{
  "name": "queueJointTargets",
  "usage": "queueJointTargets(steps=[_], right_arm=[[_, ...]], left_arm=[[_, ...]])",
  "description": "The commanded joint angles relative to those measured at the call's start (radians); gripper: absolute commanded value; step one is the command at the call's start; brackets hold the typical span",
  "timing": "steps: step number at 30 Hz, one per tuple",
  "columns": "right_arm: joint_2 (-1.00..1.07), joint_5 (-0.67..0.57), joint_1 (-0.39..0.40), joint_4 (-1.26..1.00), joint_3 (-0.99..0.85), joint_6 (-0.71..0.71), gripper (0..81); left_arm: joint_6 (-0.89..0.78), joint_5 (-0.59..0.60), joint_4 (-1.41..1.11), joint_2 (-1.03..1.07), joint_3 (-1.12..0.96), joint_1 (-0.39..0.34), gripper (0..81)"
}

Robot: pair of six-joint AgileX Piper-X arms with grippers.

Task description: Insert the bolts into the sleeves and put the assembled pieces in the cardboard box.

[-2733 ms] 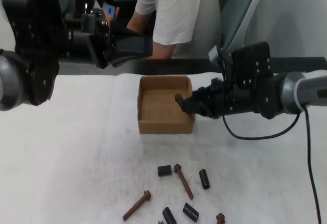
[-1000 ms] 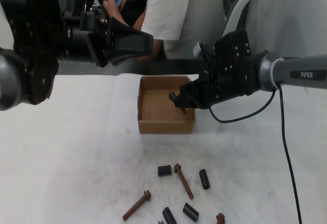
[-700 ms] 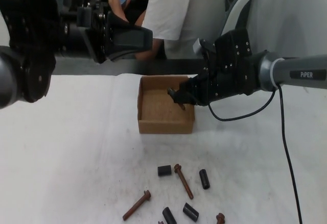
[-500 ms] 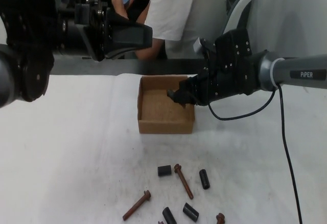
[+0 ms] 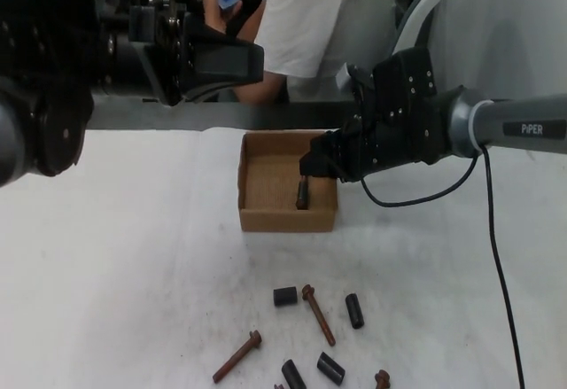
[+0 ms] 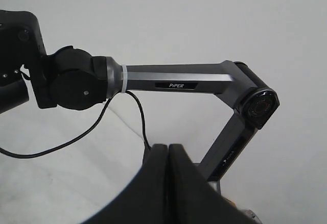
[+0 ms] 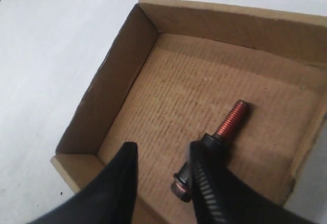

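The cardboard box [image 5: 243,185] stands at the middle back of the white bench. An assembled piece [image 5: 301,194], a rusty bolt in a black sleeve, lies inside it near the right wall. My right gripper [image 5: 312,164] hovers over the box's right side, open and holding nothing. In the right wrist view the gripper [image 7: 162,155] is spread above the box floor [image 7: 168,96], with the assembled piece [image 7: 226,126] lying below one finger. My left gripper [image 5: 252,61] is raised high at the back left; in the left wrist view it [image 6: 167,150] is shut and empty.
Loose parts lie near the front edge: black sleeves [image 5: 284,297] [image 5: 354,310] [image 5: 330,368] and rusty bolts [image 5: 317,314] [image 5: 236,356] [image 5: 382,377]. The right arm [image 6: 173,78] crosses the left wrist view. Bare bench stretches left of the box.
The right gripper carried the assembled piece over the box and opened; the piece dropped and now lies on the box floor. The left arm barely moved.
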Motion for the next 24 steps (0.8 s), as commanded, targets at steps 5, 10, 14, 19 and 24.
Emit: queueJointTargets(steps=[5,10,14,19,24], right_arm=[[-0.008,-0.003,0.002,-0.013,-0.009,0.019,33.3],[-0.014,-0.115,-0.008,0.023,-0.009,0.048,20.4],[-0.050,-0.203,-0.027,0.119,-0.009,-0.009,0.5],[-0.170,-0.215,-0.057,0.184,-0.009,-0.109,0.8],[-0.326,-0.203,-0.095,0.203,-0.009,-0.141,0.8]], left_arm=[[0.001,0.008,-0.011,-0.014,-0.004,-0.003,0.3],[0.030,-0.010,0.001,-0.014,-0.004,0.004,0.3],[0.135,-0.024,0.092,-0.014,-0.004,0.038,0.3],[0.291,-0.081,0.282,-0.014,-0.004,0.096,0.3],[0.558,-0.280,0.510,-0.014,-0.004,0.121,0.3]])
